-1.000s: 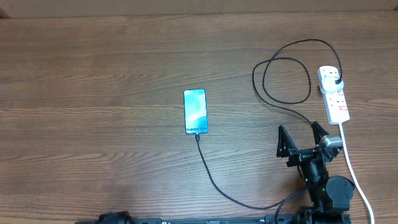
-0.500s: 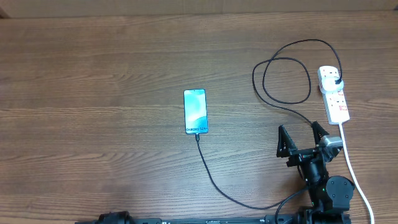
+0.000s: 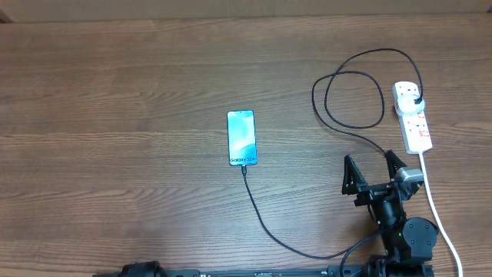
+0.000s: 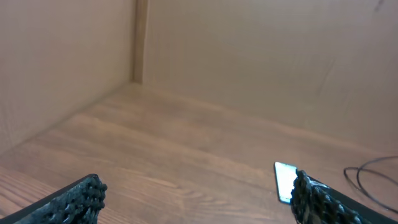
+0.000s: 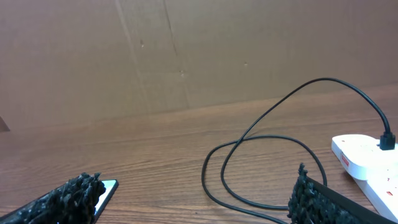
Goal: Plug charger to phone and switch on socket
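The phone [image 3: 241, 138] lies mid-table with its teal screen lit. The thin black charger cable [image 3: 265, 225] runs from the phone's near end toward the table's front, and its loop [image 3: 350, 98] leads to the black plug [image 3: 416, 102] seated in the white socket strip [image 3: 412, 116] at the right. My right gripper [image 3: 373, 165] is open and empty, low at the front right, near the strip's cord. In the right wrist view I see the cable loop [image 5: 267, 155], the strip [image 5: 367, 158] and a corner of the phone [image 5: 106, 190]. The left gripper [image 4: 196, 202] is open and empty; the phone [image 4: 285, 180] shows beside its right finger.
The strip's thick white cord [image 3: 438, 215] runs down the right side past my right arm to the front edge. Cardboard walls [image 4: 261, 56] stand around the table's far and left sides. The left arm is raised high at the front edge [image 3: 138, 271].
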Robot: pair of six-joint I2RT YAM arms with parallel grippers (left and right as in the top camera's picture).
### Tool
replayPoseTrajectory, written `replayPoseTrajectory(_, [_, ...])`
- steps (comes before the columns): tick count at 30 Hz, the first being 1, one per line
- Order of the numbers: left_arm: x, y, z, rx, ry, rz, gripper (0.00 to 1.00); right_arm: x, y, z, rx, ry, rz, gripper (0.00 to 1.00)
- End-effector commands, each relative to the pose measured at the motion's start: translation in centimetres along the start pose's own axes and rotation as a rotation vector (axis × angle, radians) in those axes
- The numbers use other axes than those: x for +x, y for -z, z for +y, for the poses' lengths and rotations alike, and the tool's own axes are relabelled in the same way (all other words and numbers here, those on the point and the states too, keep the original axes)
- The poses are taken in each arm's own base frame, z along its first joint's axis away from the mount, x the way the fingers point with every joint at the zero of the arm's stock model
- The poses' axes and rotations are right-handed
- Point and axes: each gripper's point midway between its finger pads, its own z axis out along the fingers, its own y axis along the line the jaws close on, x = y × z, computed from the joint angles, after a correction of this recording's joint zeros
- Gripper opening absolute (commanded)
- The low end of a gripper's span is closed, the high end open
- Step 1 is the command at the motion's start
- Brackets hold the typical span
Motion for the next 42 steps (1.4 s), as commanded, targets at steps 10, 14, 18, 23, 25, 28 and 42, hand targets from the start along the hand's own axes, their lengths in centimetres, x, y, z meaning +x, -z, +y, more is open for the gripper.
replayPoseTrajectory(10, [1.0,-14.0,-2.2,0.004,-0.039,0.038,1.00,0.3,0.0,0.2,-0.012,0.004,0.000,1.00])
replayPoseTrajectory(14, [3.8,-19.1,-2.4,-0.003,-0.044,0.071,1.00,0.3,0.0,0.2,-0.013,0.005,0.000,1.00])
replayPoseTrajectory(18, [7.4,-24.1,-2.8,0.025,-0.043,0.079,0.99,0.3,0.0,0.2,-0.013,0.005,0.000,1.00])
replayPoseTrajectory(23, [10.1,-27.8,-3.8,0.093,-0.035,0.032,1.00,0.3,0.0,0.2,-0.013,0.005,0.000,1.00])
replayPoseTrajectory(25, [11.1,-28.9,-3.7,0.099,-0.032,0.012,1.00,0.3,0.0,0.2,-0.013,0.005,0.000,1.00])
replayPoseTrajectory(28, [12.9,-30.1,-3.5,0.101,-0.028,0.001,1.00,0.3,0.0,0.2,-0.013,0.005,0.000,1.00])
replayPoseTrajectory(42, [16.9,-31.7,-2.4,0.077,-0.168,0.002,1.00,0.2,0.0,0.2,-0.012,0.005,-0.001,1.00])
